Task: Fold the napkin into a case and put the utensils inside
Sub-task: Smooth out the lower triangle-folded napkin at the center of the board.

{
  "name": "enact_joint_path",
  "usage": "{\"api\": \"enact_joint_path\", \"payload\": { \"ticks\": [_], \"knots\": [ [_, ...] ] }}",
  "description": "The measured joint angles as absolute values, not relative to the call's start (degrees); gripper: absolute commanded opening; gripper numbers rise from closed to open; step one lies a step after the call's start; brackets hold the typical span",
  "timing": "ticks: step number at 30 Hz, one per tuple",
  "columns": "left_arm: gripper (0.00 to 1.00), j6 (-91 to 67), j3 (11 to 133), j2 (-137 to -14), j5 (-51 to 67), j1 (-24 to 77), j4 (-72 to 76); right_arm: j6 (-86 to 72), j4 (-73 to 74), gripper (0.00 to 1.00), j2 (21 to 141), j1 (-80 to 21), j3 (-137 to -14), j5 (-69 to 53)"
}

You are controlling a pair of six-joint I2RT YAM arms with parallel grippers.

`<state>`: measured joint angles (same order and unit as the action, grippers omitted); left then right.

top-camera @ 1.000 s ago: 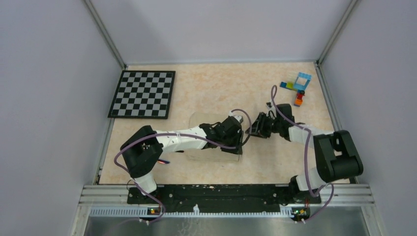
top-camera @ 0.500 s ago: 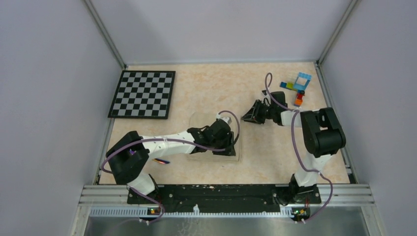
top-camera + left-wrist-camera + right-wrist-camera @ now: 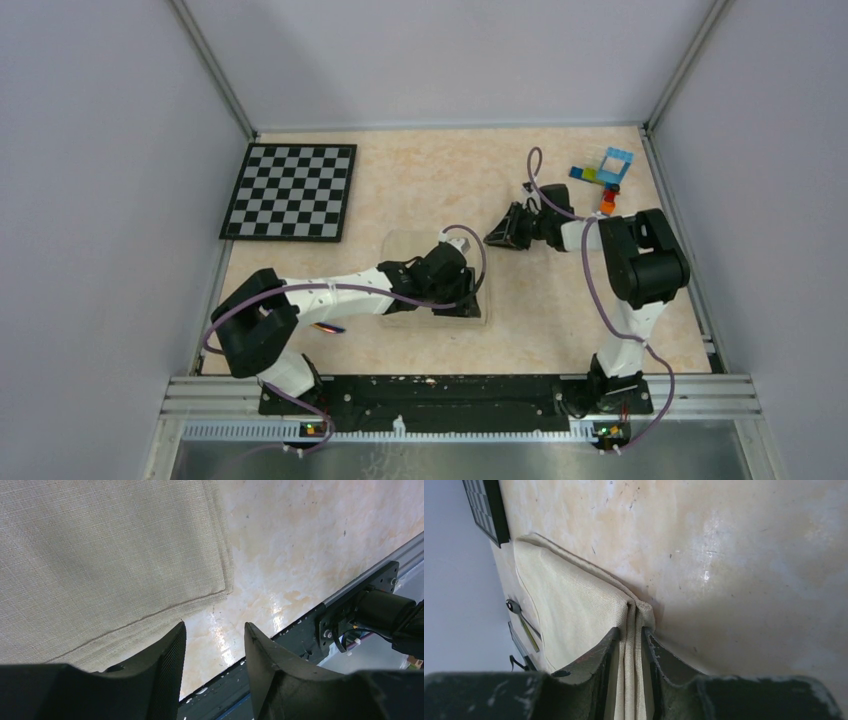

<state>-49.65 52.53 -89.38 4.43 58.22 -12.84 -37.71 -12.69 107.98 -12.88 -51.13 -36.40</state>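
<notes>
Now the right gripper [image 3: 630, 635] has jaws clenched on what looks like a napkin [image 3: 569, 605] corner, near-right of the chequered board [image 3: 290, 190], left gripper [image 3: 214, 630] jaws released alongside, so best draw it over slowly, evenly.

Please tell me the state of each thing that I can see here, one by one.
napkin: folded in layers, lying flat, one edge pinched up.
right gripper: shut on the napkin.
left gripper: open, empty, over a napkin corner.
utensils: lying beside the napkin, not inside it, partly hidden.
chequered board: lying flat, far left.
toy bricks: clustered, far right.
</notes>
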Motion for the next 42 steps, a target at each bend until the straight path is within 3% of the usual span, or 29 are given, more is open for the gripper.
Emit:
{"api": "enact_joint_path", "payload": {
  "ticks": [7,10,18,22,42],
  "knots": [
    [0.5,-49.6,52.1,-88.9,4.4,58.2,-12.8,-37.5,-12.3,0.25,108.4,-14.0,-52.2,-35.4],
    [0.5,-49.6,51.5,-88.9,4.4,58.2,-12.8,-37.0,-12.3,0.17,108.4,-14.2,-52.4,-35.1],
    [0.49,-49.6,51.2,-88.9,4.4,58.2,-12.8,-37.1,-12.2,0.17,109.6,-14.2,-53.1,-35.6],
    [0.49,-49.6,51.2,-88.9,4.4,58.2,-12.8,-37.1,-12.1,0.0,109.6,-14.3,-53.4,-35.7],
    [0.49,-49.4,51.2,-88.9,3.6,58.2,-12.9,-35.7,-6.2,0.0,104.3,-14.1,-52.9,-31.6]
  ]
}}
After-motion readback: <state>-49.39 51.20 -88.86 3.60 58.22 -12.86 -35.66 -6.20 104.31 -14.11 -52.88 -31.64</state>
